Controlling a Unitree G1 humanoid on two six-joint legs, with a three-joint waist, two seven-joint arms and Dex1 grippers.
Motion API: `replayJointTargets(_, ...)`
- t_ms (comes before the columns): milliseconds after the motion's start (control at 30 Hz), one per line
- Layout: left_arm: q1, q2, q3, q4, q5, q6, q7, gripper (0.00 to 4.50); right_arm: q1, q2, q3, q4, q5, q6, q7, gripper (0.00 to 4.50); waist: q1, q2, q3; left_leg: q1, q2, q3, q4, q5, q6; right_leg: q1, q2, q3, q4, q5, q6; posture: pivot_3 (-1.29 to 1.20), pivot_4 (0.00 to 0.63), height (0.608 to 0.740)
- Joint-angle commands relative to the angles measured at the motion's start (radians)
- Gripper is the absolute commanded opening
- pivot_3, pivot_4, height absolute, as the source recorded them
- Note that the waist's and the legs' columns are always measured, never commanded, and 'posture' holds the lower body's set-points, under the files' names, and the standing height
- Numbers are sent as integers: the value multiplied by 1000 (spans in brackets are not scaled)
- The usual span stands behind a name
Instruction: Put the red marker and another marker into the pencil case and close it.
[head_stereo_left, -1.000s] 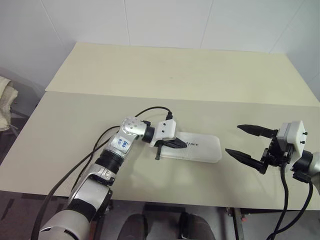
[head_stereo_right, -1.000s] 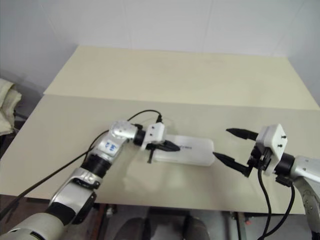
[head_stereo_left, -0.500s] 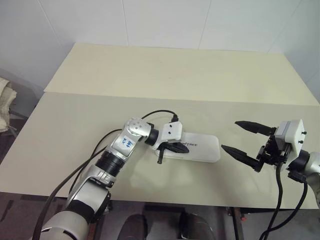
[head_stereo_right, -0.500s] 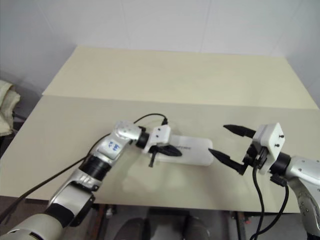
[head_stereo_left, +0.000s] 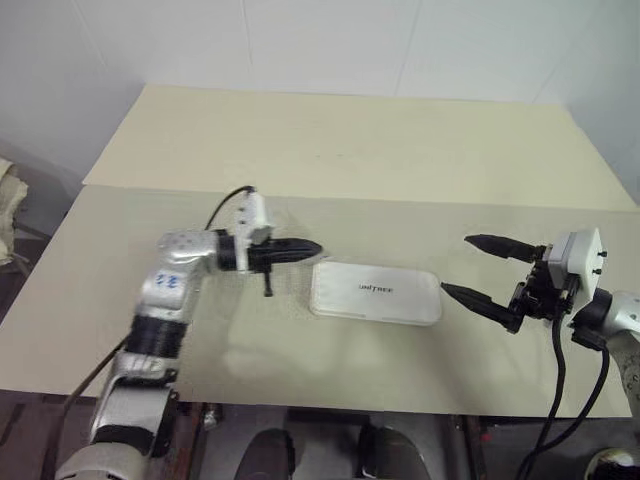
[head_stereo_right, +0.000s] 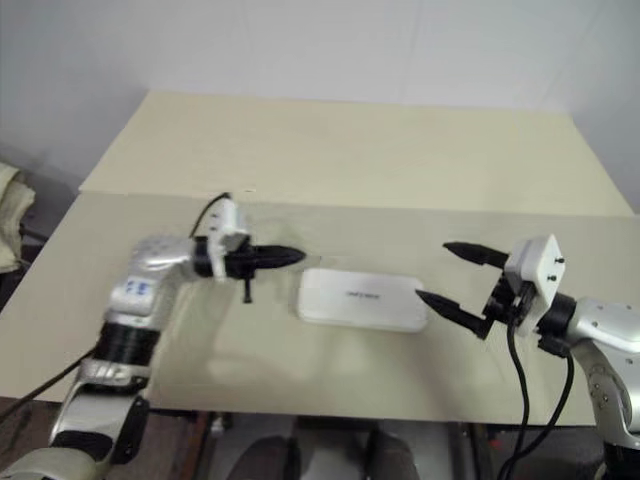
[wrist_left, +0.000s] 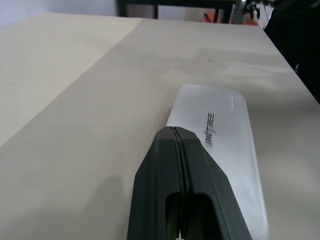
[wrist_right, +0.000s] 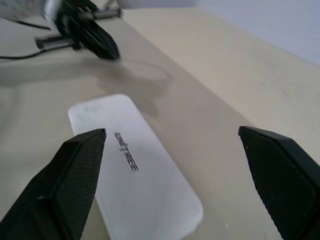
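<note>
Here, your table carried one task thing in sight, the pencil case, which lay flat near the front edge with its lid down and the dark lettering facing up; I saw no marker outside it, so I judged both to be already inside and the closing done, though the frames could not show the contents. The case sat between your two arms, and that placing made sense: either tool could reach it, and the lid had needed pressing from one end. Your right tool hung just off the case's right end with its fingers spread wide, though not fully, holding nothing, probably parked there to steady or stop the case if it slid. Your left tool pointed level toward the case with its fingers pressed together on nothing, apart from the case's left end and slightly behind it. Against the frame a second earlier, that left tool had changed most: then its closed tip lay over the case's left end, and by this moment it had drawn away to the left and lifted clear. The case stayed where it was, and your right tool had barely shifted.
</note>
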Motion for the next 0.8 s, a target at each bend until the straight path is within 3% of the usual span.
replayJointTargets(33,60,31,56,-120,-79,32,12,13,-15,-9,-17,24,-17,-52,22,4500,2,0,0,0,0,0,0,0,0,0,0,0,0,0,0,0,150,740)
replayJointTargets(133,133,62,89,-190,-99,48,47,586,-38,-4,-18,55,-33,-77,20,4500,0,0,0,0,0,0,1,0,0,0,-1,0,0,0,0,0,150,740)
replayJointTargets(300,184,77,131,-216,-127,39,84,2229,-26,-4,-23,59,-40,-80,17,4500,-4,0,0,0,0,-1,0,1,-1,0,0,1,0,0,0,0,150,740)
replayJointTargets(533,170,37,91,-229,-133,32,128,4478,56,-3,-85,71,-38,-101,6,4500,-4,0,0,0,0,0,0,1,-1,1,0,1,1,0,0,0,150,740)
replayJointTargets(800,183,46,73,-229,-123,26,124,4478,95,1,-143,119,-60,-141,-11,4500,-5,0,0,1,0,0,0,1,-1,1,0,1,0,0,0,0,150,740)
